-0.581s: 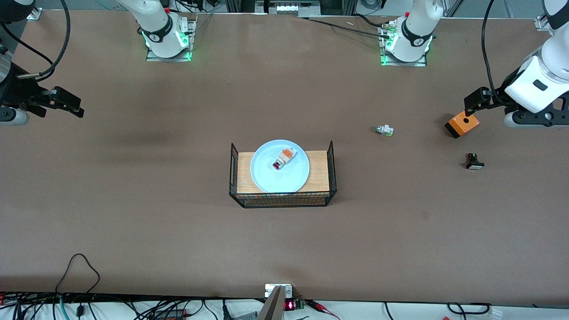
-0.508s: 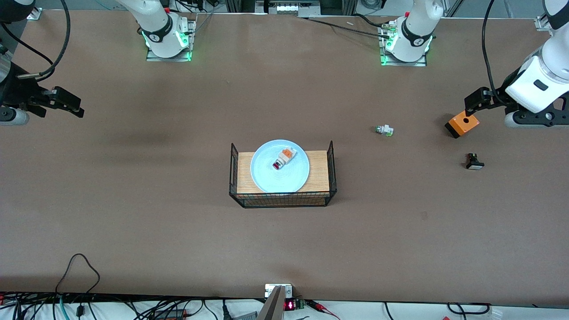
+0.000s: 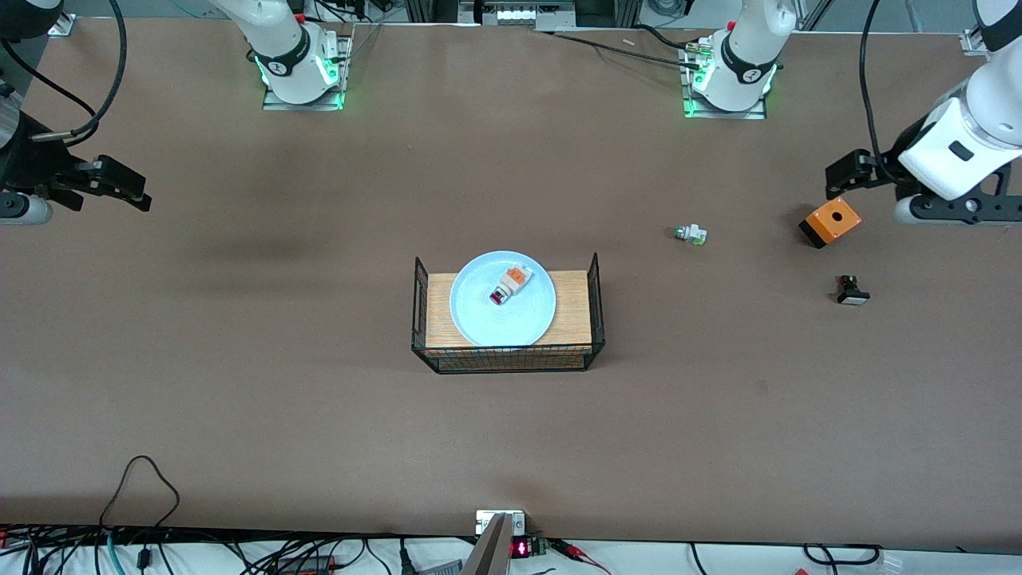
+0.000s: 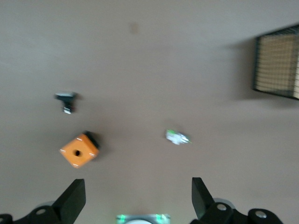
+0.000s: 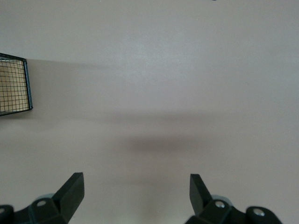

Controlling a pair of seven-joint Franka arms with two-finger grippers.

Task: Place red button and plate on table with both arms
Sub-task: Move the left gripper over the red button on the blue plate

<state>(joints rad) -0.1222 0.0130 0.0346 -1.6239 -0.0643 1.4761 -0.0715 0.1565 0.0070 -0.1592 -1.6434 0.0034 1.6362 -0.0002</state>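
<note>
Red button (image 3: 510, 285) — the small white push-button part with an orange block at one end and a red cap at the other — is seen lying on the round pale blue plate (image 3: 479, 318), and the plate itself is carried by a small wooden board with black wire sides (image 3: 572, 313) at the middle of the large brown matte table (image 3: 319, 415). Neither has been set on the tabletop yet.

The left gripper (image 3: 838, 177) is held in the air over the left arm's end of the table, just beside an orange box with a round hole (image 3: 831, 222); its fingers (image 4: 74, 200) are spread wide, nothing between them. A white part with a green tip (image 3: 690, 234) (closer to the board) and a black-and-white button part (image 3: 851, 291) are found near that box.

The right gripper (image 3: 128, 192) is held over bare table at the right arm's end — fingers (image 5: 72, 191) likewise parted and empty.
</note>
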